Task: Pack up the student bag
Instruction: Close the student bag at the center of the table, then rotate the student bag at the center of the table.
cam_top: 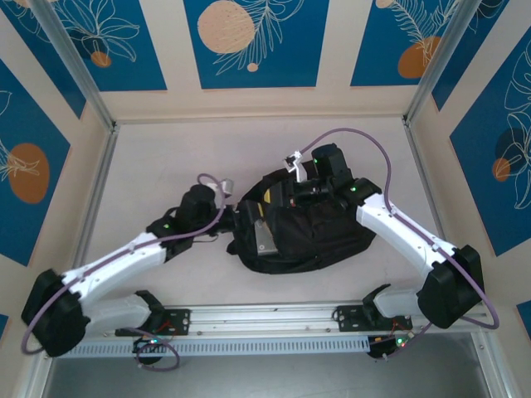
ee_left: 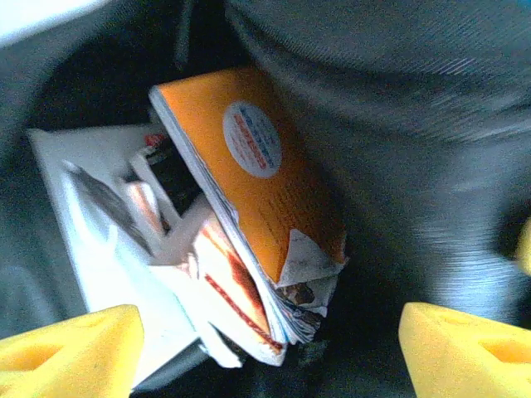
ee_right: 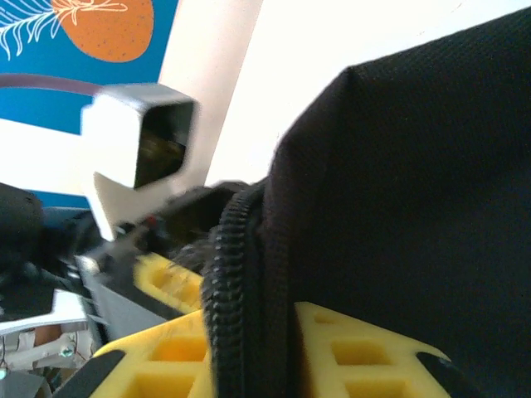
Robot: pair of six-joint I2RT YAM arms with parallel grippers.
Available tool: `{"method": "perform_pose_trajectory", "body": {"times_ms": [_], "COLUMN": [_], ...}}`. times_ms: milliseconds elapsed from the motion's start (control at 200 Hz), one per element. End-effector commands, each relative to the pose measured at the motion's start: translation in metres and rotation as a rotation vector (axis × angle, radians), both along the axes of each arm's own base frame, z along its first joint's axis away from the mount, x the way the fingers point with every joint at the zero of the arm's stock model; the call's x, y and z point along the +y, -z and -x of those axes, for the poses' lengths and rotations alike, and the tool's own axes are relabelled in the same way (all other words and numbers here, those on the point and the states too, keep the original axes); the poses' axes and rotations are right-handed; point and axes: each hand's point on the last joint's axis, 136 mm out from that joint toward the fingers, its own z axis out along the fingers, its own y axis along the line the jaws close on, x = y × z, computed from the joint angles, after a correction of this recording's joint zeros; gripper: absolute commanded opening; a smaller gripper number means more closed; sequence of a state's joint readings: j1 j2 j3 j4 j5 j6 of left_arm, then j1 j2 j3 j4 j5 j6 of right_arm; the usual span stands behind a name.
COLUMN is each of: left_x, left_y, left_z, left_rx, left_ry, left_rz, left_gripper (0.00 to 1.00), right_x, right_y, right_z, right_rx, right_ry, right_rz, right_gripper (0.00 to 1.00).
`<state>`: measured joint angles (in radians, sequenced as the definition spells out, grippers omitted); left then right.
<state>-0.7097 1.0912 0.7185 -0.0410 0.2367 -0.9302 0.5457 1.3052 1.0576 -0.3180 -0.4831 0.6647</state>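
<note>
Student bag (cam_top: 300, 245), black, soft and bulging, is laid mid-tabletop (cam_top: 166, 157), orange book (ee_left: 249, 174) inside. Its zipper edge (ee_right: 236, 274) is pinched by the right jaws; the left jaws are spread at its opening.

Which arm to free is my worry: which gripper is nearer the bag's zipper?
Right. The right gripper clamps the zipper of the student bag; the left gripper, open, faces the books inside.

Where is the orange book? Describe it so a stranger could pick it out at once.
Find the black backpack in the middle of the table. Inside its open mouth sits a bundle of books and papers, and the orange book lies against them. It alone has an orange cover with a round white sticker; its neighbours are mostly white.
</note>
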Motion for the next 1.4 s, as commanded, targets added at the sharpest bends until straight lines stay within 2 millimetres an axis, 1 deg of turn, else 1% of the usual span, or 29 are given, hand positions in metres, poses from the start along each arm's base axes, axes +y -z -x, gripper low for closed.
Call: {"method": "perform_pose_trajectory", "body": {"times_ms": [0,50,85,160,215,270,340,400,480,605,660,750,820,915,965,970,1000,1005,1020,1025,1070,1130,1190,1230,1290,1355,1395], "left_x": [0.052,0.068,0.076,0.085,0.087,0.086,0.081,0.075,0.067,0.058,0.054,0.045,0.035,0.024,0.022,0.022,0.023,0.023,0.024,0.024,0.028,0.033,0.036,0.038,0.038,0.035,0.034], "left_y": [0.012,0.012,0.014,0.02,0.025,0.03,0.037,0.041,0.042,0.044,0.05,0.065,0.077,0.089,0.093,0.093,0.096,0.096,0.097,0.097,0.1,0.101,0.1,0.099,0.098,0.098,0.1], "left_z": [-0.004,-0.007,-0.008,-0.012,-0.015,-0.018,-0.024,-0.03,-0.038,-0.05,-0.053,-0.055,-0.052,-0.044,-0.04,-0.039,-0.036,-0.035,-0.034,-0.034,-0.03,-0.025,-0.02,-0.017,-0.012,-0.006,0.0], "left_rx": [-0.059,-0.063,-0.054,-0.03,-0.018,-0.013,0.0,0.011,0.017,0.012,0.029,0.075,0.105,0.133,0.137,0.137,0.141,0.141,0.142,0.142,0.146,0.144,0.141,0.138,0.14,0.145,0.155], "left_ry": [-0.13,-0.183,-0.207,-0.24,-0.251,-0.25,-0.239,-0.221,-0.195,-0.177,-0.168,-0.148,-0.112,-0.061,-0.046,-0.045,-0.043,-0.043,-0.045,-0.045,-0.054,-0.06,-0.059,-0.058,-0.047,-0.024,-0.007], "left_rz": [-0.226,-0.26,-0.265,-0.262,-0.27,-0.279,-0.294,-0.314,-0.328,-0.348,-0.362,-0.35,-0.332,-0.344,-0.348,-0.348,-0.349,-0.35,-0.349,-0.349,-0.347,-0.348,-0.346,-0.34,-0.326,-0.311,-0.309], "left_gripper": [0.8,0.8,0.8,0.8,0.8,0.8,0.8,0.8,0.81,0.8,0.8,0.78,0.74,0.68,0.61,0.59,0.54,0.52,0.5,0.47,0.38,0.27,0.19,0.14,0.08,0.0,0.0], "right_x": [0.005,0.007,0.007,0.003,-0.005,-0.017,-0.04,-0.06,-0.084,-0.115,-0.128,-0.159,-0.181,-0.2,-0.212,-0.213,-0.221,-0.222,-0.226,-0.227,-0.235,-0.24,-0.237,-0.231,-0.216,-0.199,-0.194], "right_y": [-0.01,-0.009,-0.007,-0.005,-0.002,0.005,0.019,0.032,0.049,0.072,0.08,0.092,0.099,0.105,0.106,0.106,0.106,0.106,0.106,0.107,0.108,0.115,0.125,0.132,0.141,0.145,0.144], "right_z": [0.014,0.019,0.021,0.023,0.022,0.018,0.01,0.009,0.015,0.033,0.04,0.052,0.064,0.077,0.081,0.082,0.084,0.084,0.085,0.086,0.087,0.088,0.086,0.082,0.073,0.057,0.046], "right_rx": [-0.021,-0.03,-0.034,-0.062,-0.086,-0.099,-0.078,-0.042,0.007,0.079,0.11,0.17,0.232,0.283,0.284,0.283,0.277,0.277,0.273,0.273,0.264,0.273,0.291,0.307,0.319,0.303,0.283], "right_ry": [-0.064,-0.085,-0.089,-0.068,-0.023,0.051,0.192,0.303,0.425,0.56,0.613,0.739,0.837,0.924,0.966,0.971,0.997,1.001,1.014,1.017,1.041,1.049,1.035,1.013,0.964,0.916,0.914], "right_rz": [-0.05,-0.046,-0.034,0.001,0.035,0.094,0.207,0.29,0.394,0.529,0.579,0.685,0.747,0.793,0.824,0.828,0.847,0.849,0.86,0.863,0.887,0.907,0.895,0.861,0.778,0.67,0.626], "right_gripper": [0.34,0.47,0.54,0.58,0.58,0.55,0.54,0.53,0.5,0.44,0.43,0.42,0.42,0.41,0.4,0.4,0.4,0.4,0.4,0.4,0.4,0.4,0.41,0.41,0.41,0.41,0.41]}}
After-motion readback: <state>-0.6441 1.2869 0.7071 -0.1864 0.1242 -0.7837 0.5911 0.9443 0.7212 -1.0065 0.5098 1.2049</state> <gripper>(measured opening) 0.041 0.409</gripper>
